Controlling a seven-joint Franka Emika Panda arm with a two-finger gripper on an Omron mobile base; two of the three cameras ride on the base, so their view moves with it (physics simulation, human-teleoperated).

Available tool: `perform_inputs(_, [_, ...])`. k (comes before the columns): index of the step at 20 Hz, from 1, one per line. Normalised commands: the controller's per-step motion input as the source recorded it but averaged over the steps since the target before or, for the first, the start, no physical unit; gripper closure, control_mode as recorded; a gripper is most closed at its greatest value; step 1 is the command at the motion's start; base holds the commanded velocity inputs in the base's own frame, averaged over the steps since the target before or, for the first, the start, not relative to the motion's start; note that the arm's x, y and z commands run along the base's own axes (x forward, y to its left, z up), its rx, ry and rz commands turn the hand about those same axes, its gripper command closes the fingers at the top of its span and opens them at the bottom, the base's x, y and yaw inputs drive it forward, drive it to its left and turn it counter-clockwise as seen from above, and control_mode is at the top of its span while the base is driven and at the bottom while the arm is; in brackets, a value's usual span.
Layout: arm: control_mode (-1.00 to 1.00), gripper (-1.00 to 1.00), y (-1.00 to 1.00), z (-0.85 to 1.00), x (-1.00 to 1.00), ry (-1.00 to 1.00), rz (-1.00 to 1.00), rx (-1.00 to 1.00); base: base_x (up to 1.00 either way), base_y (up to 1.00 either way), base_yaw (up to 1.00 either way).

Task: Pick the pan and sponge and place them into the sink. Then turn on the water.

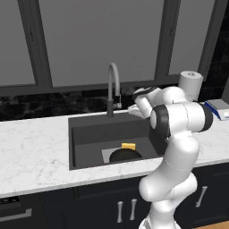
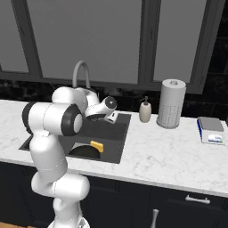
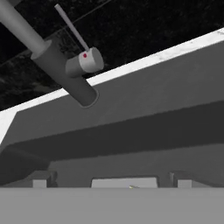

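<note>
a: counting from the biggest down: one white marble counter [image 1: 36,147], veined grey and flat, with one dark grey sink [image 1: 89,134] cut into it, a rectangular basin with smooth matte walls and a lighter grey square on its floor.

b: and the robot?

a: one glossy white arm with dark joints, bent over the sink's right side. its single gripper [image 2: 113,116] hangs above the basin near the back rim, jaws spread as wide as they go, nothing between them.

b: what's next in size?

a: one tall grey faucet [image 1: 114,87], an arched tube rising from a dark cylindrical base. in the hand view the faucet [image 3: 57,65] crosses the upper left, with a short grey knob and a thin lever rod on its side.

b: no stream from it?

a: none visible. then one ribbed white paper towel roll [image 2: 172,103], standing upright, one cream soap bottle [image 2: 144,111] just left of it, and one flat blue-and-white object [image 2: 210,130] well to the right.

b: the task's things?

a: one round black pan [image 1: 125,154] lies on the sink floor. one small yellow sponge [image 1: 129,146], rectangular, sits at the pan's far edge, touching it or nearly so.
</note>
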Motion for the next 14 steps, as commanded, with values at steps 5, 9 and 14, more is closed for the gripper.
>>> perform_inputs(5, [-1.0,-1.0,0.0,0.0,0.32,0.0,-0.1,0.09,0.0,0.0,0.0])
perform_inputs(9, [-1.0,-1.0,0.0,0.0,0.23,0.0,-0.04,0.1,0.0,0.0,0.0])
perform_inputs(14, [-1.0,-1.0,0.06,0.0,0.18,0.0,0.0,0.04,0.0,0.0,0.0])
